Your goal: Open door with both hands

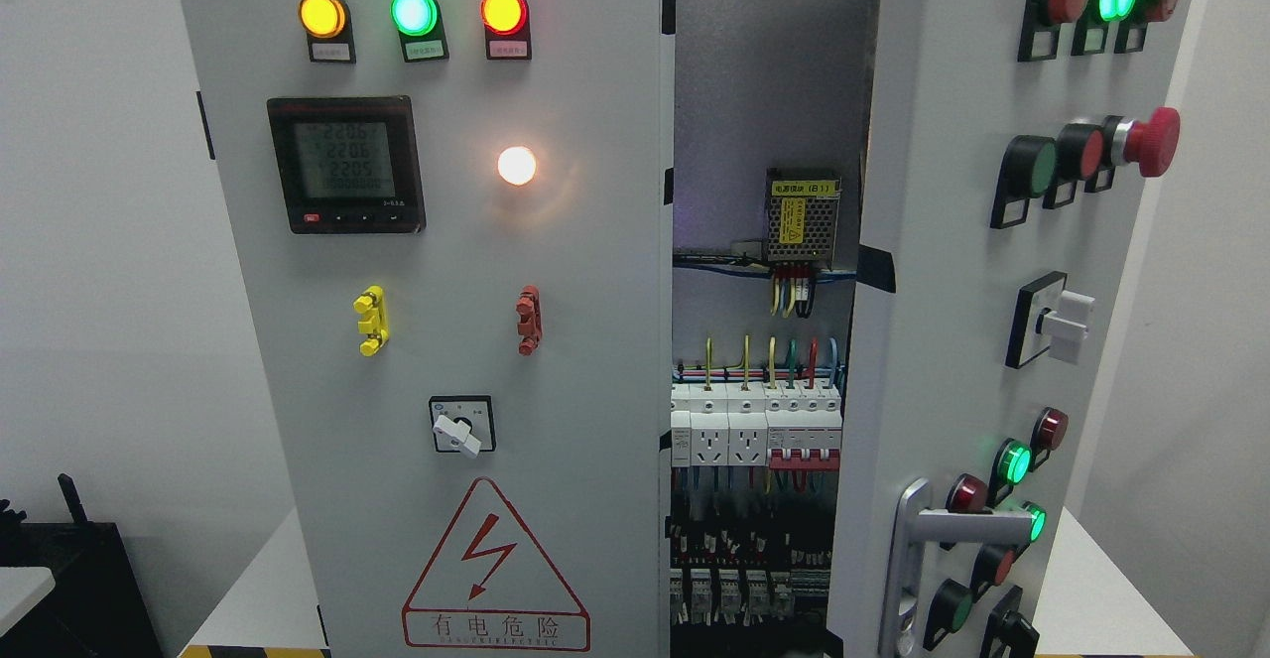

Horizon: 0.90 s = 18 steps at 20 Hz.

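A grey electrical cabinet fills the head view. Its right door (952, 271) stands swung partly open towards me, with a silver lever handle (952, 527) near its lower edge. The left door (437, 340) is closed flat. It carries four lit lamps, a digital meter (345, 164), a rotary switch (458, 427) and a red warning triangle (494, 569). Between the doors the gap shows the inside: a power supply (802, 217), coloured wires and a row of white breakers (754, 427). Neither of my hands nor arms shows in the picture.
The open right door carries red and green push buttons, a red mushroom stop button (1151, 142) and a white selector knob (1062, 319). White walls flank the cabinet. A black object (69, 579) sits at the lower left beside a white surface (253, 589).
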Each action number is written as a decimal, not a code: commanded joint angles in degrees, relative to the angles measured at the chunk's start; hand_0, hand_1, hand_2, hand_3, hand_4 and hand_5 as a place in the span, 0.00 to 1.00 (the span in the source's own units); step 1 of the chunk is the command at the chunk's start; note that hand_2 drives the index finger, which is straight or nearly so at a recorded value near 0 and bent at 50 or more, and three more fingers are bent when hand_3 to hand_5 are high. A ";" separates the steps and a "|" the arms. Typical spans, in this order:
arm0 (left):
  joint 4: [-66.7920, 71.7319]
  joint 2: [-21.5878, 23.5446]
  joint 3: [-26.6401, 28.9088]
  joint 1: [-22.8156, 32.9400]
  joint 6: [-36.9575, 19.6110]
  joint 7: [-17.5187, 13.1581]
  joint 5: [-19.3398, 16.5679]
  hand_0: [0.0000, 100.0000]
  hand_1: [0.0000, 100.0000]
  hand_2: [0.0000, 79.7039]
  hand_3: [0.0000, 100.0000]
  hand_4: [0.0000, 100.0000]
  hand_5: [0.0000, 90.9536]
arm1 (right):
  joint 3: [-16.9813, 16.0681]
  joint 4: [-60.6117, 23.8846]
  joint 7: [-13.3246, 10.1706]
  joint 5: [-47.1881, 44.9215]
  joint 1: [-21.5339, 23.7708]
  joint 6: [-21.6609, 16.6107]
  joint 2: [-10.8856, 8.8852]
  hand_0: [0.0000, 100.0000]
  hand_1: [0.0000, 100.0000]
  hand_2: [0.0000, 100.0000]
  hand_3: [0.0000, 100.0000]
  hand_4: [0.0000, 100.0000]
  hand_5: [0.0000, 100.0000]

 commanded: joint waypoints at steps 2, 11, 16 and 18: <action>0.44 0.00 0.00 0.00 0.03 0.02 1.18 0.00 0.00 0.00 0.00 0.04 0.00 | -0.47 -0.22 0.04 -0.32 -1.30 -0.23 -0.21 0.00 0.00 0.00 0.00 0.00 0.00; 0.35 0.00 0.00 0.00 0.03 0.02 1.27 0.00 0.00 0.00 0.00 0.04 0.00 | -0.47 -0.13 0.04 -0.32 -1.91 -0.23 -0.12 0.00 0.00 0.00 0.00 0.00 0.00; 0.35 0.00 0.00 0.00 0.03 0.02 1.27 0.00 0.00 0.00 0.00 0.04 0.00 | -0.47 -0.13 0.04 -0.23 -1.91 -0.23 -0.12 0.00 0.00 0.00 0.00 0.00 0.00; 0.35 0.00 0.00 0.00 0.03 0.02 1.27 0.00 0.00 0.00 0.00 0.04 0.00 | -0.47 -0.13 0.04 -0.23 -1.91 -0.23 -0.12 0.00 0.00 0.00 0.00 0.00 0.00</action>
